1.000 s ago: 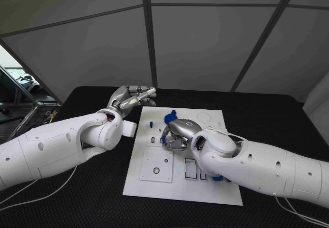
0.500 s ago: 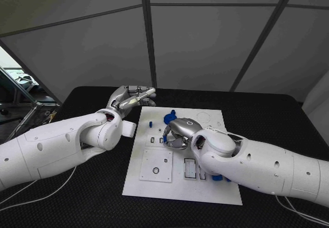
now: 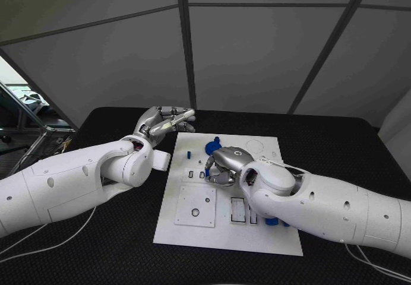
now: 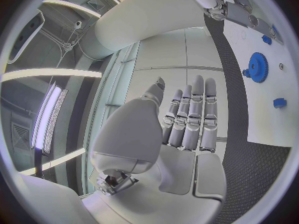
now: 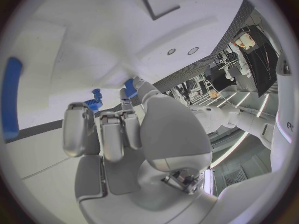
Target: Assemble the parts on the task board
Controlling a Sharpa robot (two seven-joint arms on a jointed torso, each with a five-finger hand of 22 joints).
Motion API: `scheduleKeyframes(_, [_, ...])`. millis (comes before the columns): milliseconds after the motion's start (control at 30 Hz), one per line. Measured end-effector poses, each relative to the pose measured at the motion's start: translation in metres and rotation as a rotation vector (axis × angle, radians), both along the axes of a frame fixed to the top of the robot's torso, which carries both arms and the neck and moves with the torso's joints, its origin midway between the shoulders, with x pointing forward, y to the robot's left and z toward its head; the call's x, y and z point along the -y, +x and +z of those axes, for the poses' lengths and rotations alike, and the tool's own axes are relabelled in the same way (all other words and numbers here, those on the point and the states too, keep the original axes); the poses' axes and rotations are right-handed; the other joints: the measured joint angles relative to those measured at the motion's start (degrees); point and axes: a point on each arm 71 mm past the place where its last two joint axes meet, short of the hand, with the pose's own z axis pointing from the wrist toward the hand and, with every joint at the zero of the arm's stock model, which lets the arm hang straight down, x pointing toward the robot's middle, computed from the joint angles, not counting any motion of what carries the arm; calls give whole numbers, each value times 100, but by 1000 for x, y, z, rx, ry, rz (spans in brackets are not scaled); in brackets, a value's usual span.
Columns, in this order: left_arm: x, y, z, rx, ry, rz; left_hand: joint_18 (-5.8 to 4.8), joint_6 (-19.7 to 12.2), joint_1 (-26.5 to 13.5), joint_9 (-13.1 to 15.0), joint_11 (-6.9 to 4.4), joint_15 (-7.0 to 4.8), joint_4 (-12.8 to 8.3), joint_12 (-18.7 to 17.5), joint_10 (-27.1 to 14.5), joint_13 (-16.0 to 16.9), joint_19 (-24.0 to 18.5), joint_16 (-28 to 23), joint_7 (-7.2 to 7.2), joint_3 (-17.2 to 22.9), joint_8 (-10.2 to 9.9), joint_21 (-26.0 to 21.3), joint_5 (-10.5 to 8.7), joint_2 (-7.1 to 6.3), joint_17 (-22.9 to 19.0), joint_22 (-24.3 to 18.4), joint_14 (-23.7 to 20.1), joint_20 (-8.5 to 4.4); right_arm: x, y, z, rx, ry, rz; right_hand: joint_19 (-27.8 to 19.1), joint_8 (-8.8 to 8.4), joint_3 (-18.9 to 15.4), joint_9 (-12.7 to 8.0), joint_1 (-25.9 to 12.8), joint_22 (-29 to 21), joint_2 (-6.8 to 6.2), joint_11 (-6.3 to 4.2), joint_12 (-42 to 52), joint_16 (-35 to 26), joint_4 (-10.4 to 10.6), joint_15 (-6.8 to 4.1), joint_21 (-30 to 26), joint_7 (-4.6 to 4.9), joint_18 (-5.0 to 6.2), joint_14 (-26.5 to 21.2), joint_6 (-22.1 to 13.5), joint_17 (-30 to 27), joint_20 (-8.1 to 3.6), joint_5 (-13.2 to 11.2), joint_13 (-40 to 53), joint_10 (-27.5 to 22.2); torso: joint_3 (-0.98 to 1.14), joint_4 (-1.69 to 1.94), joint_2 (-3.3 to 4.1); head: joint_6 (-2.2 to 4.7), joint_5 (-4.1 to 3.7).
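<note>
Clearly the assembly is only partly done: the flat white rectangular task board [image 3: 227, 231] carries several open slots and recesses, with a square raised panel in its near-left part and dark rectangular cut-outs beside that panel that look unfilled. The right silver many-fingered hand [image 3: 224, 167] is lowered over the board's middle, its fingers curled down, and the right wrist view shows a small blue peg-like part [image 5: 129, 88] pinched at its fingertips close over the board's surface, so I judge an insertion to be under way. A blue toothed gear [image 4: 257, 67] sits on the board's far end, with a small blue block [image 4: 279, 103] beside it, and another blue piece [image 3: 271, 222] lies at the board's right edge behind the right arm. The left silver hand [image 3: 164, 123] hangs off the board's far-left corner, fingers straight and apart, holding nothing. Most slots seem left to fill.
</note>
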Motion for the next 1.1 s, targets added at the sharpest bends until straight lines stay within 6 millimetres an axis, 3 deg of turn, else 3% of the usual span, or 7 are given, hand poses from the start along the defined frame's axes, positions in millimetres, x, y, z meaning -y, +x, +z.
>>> scheduleKeyframes(600, [0,0,0,-2,0,-1,0,0,23,0,0,0,-16,-28,0,0,0,0,0,16,0,0,0,23,1,0,0,0,0,0,-1,-10,-18,5,-1,-47,-16,-44,-127,-26,-127,24,-88,0,52,43,0,111,0,0,-113,0,1,3,0,-20,0,3,0,-14,-4])
scheduleKeyframes(1100, [0,0,-1,-7,1,-4,0,0,23,0,0,0,-15,-28,0,0,0,0,0,15,0,0,0,23,0,0,0,0,-1,0,-1,-13,-21,6,-21,-148,-55,-70,-256,-53,-256,116,-184,0,91,84,-27,184,0,-1,-331,4,64,-23,0,-73,0,2,-1,-33,-23])
